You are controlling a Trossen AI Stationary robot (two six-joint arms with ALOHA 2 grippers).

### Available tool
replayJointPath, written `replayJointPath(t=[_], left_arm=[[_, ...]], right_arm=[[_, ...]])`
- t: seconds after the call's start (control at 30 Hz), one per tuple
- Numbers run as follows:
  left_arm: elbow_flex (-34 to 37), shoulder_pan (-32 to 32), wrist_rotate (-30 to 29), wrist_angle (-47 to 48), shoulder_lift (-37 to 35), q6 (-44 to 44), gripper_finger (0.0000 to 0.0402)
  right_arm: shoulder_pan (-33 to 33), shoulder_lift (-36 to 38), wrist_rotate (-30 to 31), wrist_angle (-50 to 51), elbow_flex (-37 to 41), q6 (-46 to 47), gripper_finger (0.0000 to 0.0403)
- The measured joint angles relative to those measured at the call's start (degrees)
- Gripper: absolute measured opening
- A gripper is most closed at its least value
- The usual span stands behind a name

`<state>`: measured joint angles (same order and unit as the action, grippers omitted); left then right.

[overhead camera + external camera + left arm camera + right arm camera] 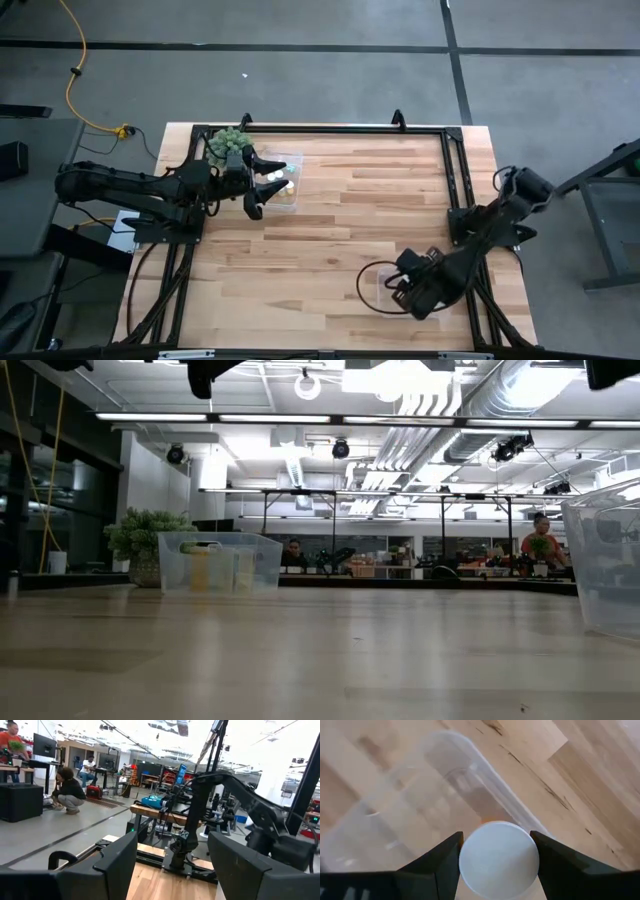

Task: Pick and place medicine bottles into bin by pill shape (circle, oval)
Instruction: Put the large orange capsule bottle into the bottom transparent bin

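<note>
No lettering is legible anywhere. The right gripper (497, 851) hangs above a clear plastic bin (445, 775) near the wooden table's (380, 215) front right, its fingers (437, 865) closed on a white-capped medicine bottle (498, 855). Across the table, the left gripper (268, 183), fingers spread wide and empty, hovers over another clear bin of small bottles (283, 180), beside a green spiky ball plant (228, 143).

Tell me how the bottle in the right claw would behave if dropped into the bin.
The medicine bottle, pinched between the right claw fingers, looks small, probably light. Its round white cap suggests a cylinder apt to roll. The clear bin below has walls, likely containing it.
</note>
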<state>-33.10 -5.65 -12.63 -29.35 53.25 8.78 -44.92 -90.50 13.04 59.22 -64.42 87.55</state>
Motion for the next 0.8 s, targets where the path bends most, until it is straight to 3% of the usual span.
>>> replayJointPath(t=[0.27, 0.57, 0.8], left_arm=[[0.0, 0.0, -0.6, 0.0, 0.0, 0.0, 0.0231], [0.0, 0.0, -0.6, 0.0, 0.0, 0.0, 0.0231], [0.0, 0.0, -0.6, 0.0, 0.0, 0.2, 0.0231]], right_arm=[[-0.6, -5.1, 0.9, -1.4, 0.0, -0.5, 0.0209], [-0.3, -5.8, 0.2, -2.4, 0.0, -0.4, 0.0209], [0.3, -5.8, -2.0, -4.9, -0.1, -0.6, 0.0248]])
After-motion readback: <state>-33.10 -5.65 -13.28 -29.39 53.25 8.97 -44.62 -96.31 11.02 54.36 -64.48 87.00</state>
